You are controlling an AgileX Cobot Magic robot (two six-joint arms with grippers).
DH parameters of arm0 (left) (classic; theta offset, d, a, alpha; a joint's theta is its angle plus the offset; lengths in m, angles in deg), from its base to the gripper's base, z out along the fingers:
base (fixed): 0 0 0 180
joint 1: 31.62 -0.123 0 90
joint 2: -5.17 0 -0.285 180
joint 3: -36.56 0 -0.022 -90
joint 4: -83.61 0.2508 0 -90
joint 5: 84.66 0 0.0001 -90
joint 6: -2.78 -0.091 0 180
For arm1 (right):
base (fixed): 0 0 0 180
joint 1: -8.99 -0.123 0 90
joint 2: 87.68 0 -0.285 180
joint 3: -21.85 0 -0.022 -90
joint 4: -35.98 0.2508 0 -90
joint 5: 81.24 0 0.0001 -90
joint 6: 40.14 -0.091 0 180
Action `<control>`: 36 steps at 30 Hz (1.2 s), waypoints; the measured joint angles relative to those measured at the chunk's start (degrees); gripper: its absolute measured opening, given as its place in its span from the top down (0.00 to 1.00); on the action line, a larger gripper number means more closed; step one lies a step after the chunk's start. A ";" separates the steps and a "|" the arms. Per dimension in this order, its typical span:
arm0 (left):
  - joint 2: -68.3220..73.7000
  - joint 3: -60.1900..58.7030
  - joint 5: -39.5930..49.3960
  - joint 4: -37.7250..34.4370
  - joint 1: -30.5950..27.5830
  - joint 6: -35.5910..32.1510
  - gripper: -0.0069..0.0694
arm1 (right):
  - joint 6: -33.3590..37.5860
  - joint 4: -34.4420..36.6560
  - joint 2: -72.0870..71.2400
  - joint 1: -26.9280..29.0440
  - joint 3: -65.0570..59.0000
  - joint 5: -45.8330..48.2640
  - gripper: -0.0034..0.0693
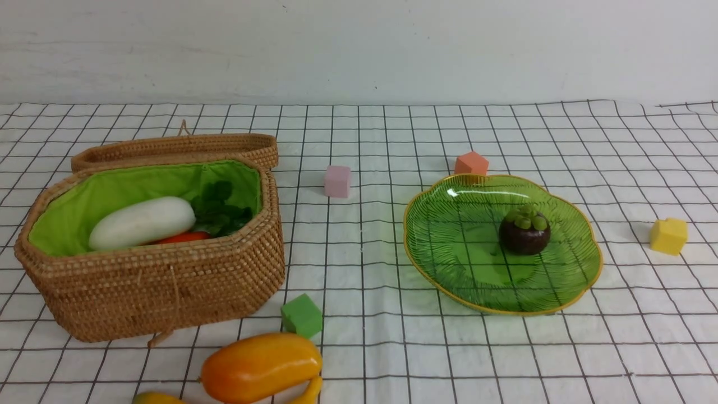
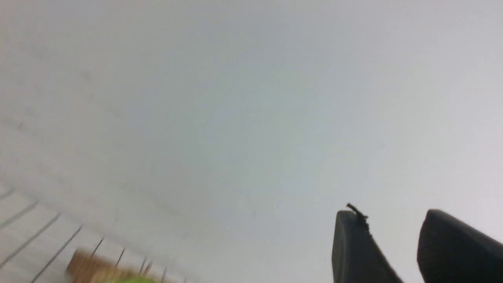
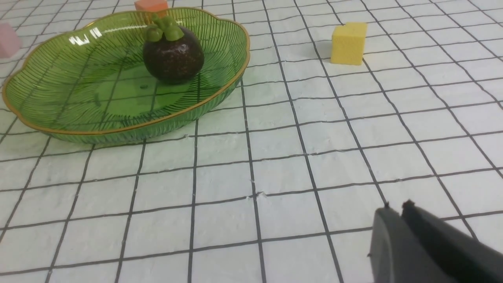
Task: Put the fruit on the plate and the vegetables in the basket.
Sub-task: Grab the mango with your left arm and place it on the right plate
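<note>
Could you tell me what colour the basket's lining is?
Bright green; the basket lining shows best in the front view.

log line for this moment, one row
plate: mangosteen | basket: radish, carrot | cloth: mango, banana | left hand: open, empty | right hand: shut, empty

No writing, label, brand mark, number or sign was legible anywhere in the three views.
</note>
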 joint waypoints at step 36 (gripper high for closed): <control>81.03 46.85 62.33 5.60 33.45 -32.82 0.51 | 0.12 0.00 0.00 0.00 0.00 0.00 0.81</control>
